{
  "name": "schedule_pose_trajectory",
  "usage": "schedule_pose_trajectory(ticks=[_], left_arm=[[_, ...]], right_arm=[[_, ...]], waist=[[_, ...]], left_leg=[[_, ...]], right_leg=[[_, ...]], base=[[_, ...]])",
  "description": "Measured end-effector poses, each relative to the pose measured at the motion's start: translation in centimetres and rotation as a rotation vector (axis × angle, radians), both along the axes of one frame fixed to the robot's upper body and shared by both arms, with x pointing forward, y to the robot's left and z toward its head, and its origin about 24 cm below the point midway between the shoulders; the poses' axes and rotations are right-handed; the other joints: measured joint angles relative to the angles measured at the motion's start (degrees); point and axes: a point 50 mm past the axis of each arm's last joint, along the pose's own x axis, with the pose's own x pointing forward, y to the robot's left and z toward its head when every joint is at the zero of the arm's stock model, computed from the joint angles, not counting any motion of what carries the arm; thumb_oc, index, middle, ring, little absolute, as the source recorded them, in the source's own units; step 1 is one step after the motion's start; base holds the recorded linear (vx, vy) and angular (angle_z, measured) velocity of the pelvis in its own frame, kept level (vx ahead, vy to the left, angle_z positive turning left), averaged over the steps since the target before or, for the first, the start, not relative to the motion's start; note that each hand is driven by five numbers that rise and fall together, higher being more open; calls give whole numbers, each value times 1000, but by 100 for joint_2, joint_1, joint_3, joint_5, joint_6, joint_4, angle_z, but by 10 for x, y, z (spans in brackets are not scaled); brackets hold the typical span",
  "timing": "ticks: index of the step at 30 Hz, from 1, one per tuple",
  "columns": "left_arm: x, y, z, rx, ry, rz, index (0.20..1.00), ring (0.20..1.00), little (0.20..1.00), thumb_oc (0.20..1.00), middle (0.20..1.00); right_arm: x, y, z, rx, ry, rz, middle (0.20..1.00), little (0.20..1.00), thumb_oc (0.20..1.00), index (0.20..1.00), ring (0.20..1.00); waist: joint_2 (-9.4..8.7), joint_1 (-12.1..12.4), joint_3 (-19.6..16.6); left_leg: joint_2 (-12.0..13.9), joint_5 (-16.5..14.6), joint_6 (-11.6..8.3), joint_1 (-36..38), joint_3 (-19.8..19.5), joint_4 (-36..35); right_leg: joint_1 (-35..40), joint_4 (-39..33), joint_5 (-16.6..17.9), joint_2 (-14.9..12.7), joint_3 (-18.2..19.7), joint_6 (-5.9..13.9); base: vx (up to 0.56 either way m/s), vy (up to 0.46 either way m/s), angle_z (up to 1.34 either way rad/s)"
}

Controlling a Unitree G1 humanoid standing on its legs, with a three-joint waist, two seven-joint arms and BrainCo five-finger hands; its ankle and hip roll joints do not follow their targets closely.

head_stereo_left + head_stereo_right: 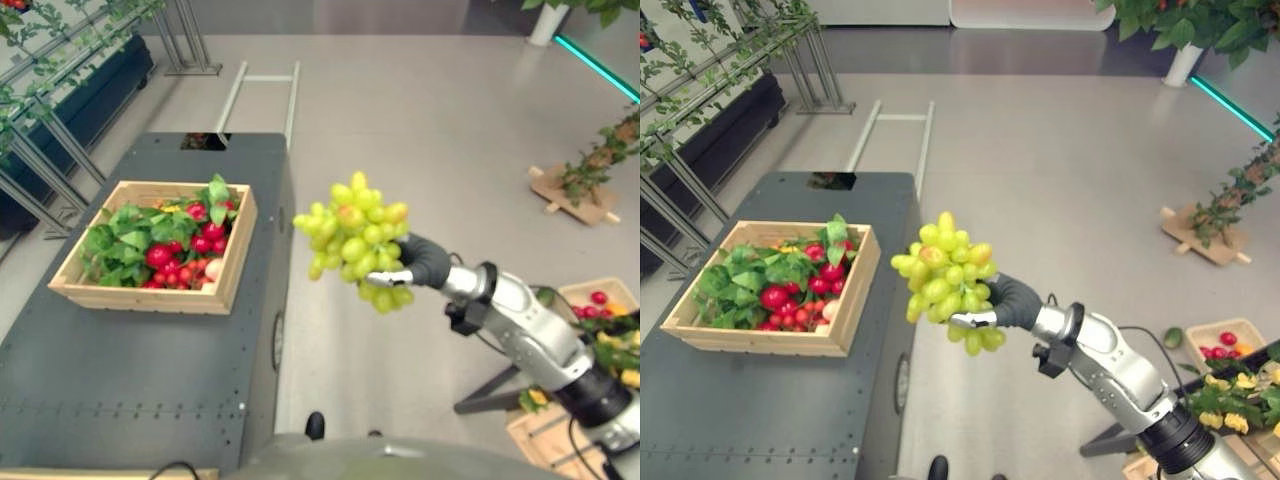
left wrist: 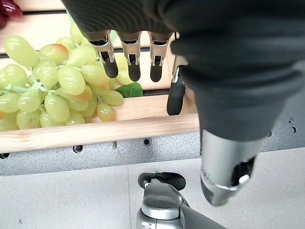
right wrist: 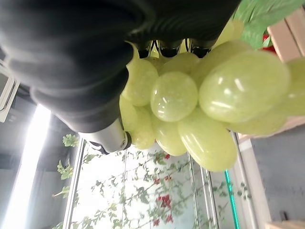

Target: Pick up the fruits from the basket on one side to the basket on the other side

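Note:
A bunch of green grapes [image 1: 358, 240] hangs in the air over the floor, just right of the dark grey table [image 1: 130, 380]. My right hand [image 1: 420, 262] is shut on it from the right, the fingers curled into the bunch [image 3: 190, 95]. A wooden basket [image 1: 150, 300] on the table holds red fruits and green leaves. A second wooden basket [image 1: 600, 300] with red and yellow fruits stands low at the far right. My left hand [image 2: 219, 57] hangs with relaxed fingers and holds nothing; green grapes [image 2: 57, 90] show past its fingers against a wooden basket side.
Metal racks with vines [image 1: 60, 110] stand at the back left. A metal frame [image 1: 262, 95] rests on the floor behind the table. A plant on a wooden base [image 1: 580, 190] stands on the floor at the right.

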Motion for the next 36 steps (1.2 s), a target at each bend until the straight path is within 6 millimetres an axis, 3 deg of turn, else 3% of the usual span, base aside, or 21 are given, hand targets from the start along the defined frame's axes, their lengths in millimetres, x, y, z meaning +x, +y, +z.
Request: schedule_pose_trajectory(ticks=[5, 9, 12, 14, 15, 16, 17, 19, 20, 21, 23, 24, 26, 30, 36], left_arm=[[-3, -2, -1, 8, 15, -4, 1000, 1000, 1000, 1000, 1000], [-6, -6, -2, 5, 40, -38, 1000, 1000, 1000, 1000, 1000], [-5, -10, -4, -6, 42, -54, 1000, 1000, 1000, 1000, 1000], [1, -11, -7, -3, 103, -81, 1000, 1000, 1000, 1000, 1000], [-5, -18, -9, -17, 105, -79, 1000, 1000, 1000, 1000, 1000], [-2, -19, -8, -10, 66, -93, 1000, 1000, 1000, 1000, 1000], [8, -27, -9, -27, 1, -109, 1000, 1000, 1000, 1000, 1000], [26, -24, -8, -12, -47, -109, 1000, 1000, 1000, 1000, 1000], [29, -22, -7, -5, -59, -112, 1000, 1000, 1000, 1000, 1000], [29, -19, -6, 0, -64, -105, 1000, 1000, 1000, 1000, 1000], [35, -18, -5, -6, -86, -113, 1000, 1000, 1000, 1000, 1000], [35, -23, -7, -15, -82, -95, 1000, 1000, 1000, 1000, 1000], [30, -26, -8, -31, -75, -97, 1000, 1000, 1000, 1000, 1000], [29, -27, -7, -35, -83, -99, 1000, 1000, 1000, 1000, 1000], [37, -32, -8, -50, -104, -108, 1000, 1000, 1000, 1000, 1000]], right_arm=[[1, -3, 0, -20, -4, -12, 200, 200, 200, 200, 200], [2, -6, 2, -45, -14, -25, 200, 200, 200, 200, 200], [2, -5, 2, -41, -12, -23, 200, 200, 200, 200, 200], [2, 8, -1, -26, 3, 13, 200, 200, 200, 200, 200], [-2, 18, 0, -6, 1, 52, 200, 200, 200, 200, 200], [-4, 21, 0, 10, -7, 63, 200, 200, 200, 200, 200], [-3, 23, -2, 33, -3, 42, 200, 200, 200, 200, 200], [-4, 16, -8, 17, 18, -1, 200, 200, 200, 200, 200], [-4, 15, -9, 15, 24, -5, 200, 200, 200, 200, 200], [-4, 16, -9, 17, 26, -3, 200, 200, 200, 200, 200], [-5, 15, -5, 19, 5, 12, 200, 200, 200, 200, 200], [-5, 13, -5, 11, 0, 15, 200, 200, 200, 200, 200], [-5, 10, -5, -7, -3, 21, 200, 200, 200, 200, 200], [-5, 0, -6, -70, -3, 13, 200, 200, 200, 200, 200], [-10, -19, -17, -81, 55, -71, 200, 200, 200, 200, 200]], waist=[[44, 18, -81], [87, 3, -111], [130, 22, -145], [171, -142, -174], [118, 51, -182], [185, 204, -212], [233, 280, -189], [162, 319, -185], [93, 369, -225], [98, 545, -217], [-35, 639, -223], [-2, 662, -249], [112, 672, -279], [176, 648, -301], [202, 642, -306]], left_leg=[[73, -3, 2, 93, 264, -50], [135, -15, 18, 163, 755, -84], [205, -52, 42, 167, 1219, -140], [270, -42, 47, 137, 1626, -156], [283, -50, 95, 44, 1906, -101], [327, -35, 160, -17, 2164, -39], [505, -245, 144, -265, 2291, 262], [529, -173, 156, -300, 2286, 257], [553, -146, 134, -282, 2419, 237], [709, -131, 50, -176, 2647, 218], [760, -211, -113, -186, 2720, 415], [745, -202, -157, -195, 2553, 433], [815, -147, -261, -217, 2341, 359], [901, -98, -361, -223, 2328, 362], [895, -83, -349, -218, 2263, 391]], right_leg=[[-15, -15, 17, 68, 150, -14], [-212, 158, 31, 141, 497, 45], [-441, 231, 102, 164, 727, 214], [-596, 176, 236, 140, 806, 368], [-829, 117, 324, 21, 579, 376], [-1009, 79, 295, -125, 95, 338], [-1112, 95, 273, -544, -1099, 277], [-948, 540, 230, -1046, -2101, 371], [-893, 772, 231, -1081, -2252, 386], [-832, 1385, -10, -1084, -2492, 371], [-575, 1158, -292, -933, -2665, 274], [-456, 815, -234, -808, -2640, 95], [-443, 442, -103, -593, -2588, 115], [-485, 413, -21, -516, -2662, 85], [-367, 368, -24, -520, -2741, 65]], base=[[-20, 134, -19], [-93, 157, -54], [-117, 102, -73], [-232, 25, -102], [-322, 46, -145], [-186, 69, -180], [-85, 42, -130], [-104, 25, -41], [-129, -3, -43], [-62, -24, -74], [-74, -55, -73], [-91, -89, -56], [-49, -84, -67], [-23, -112, -34], [-12, -93, 10]])
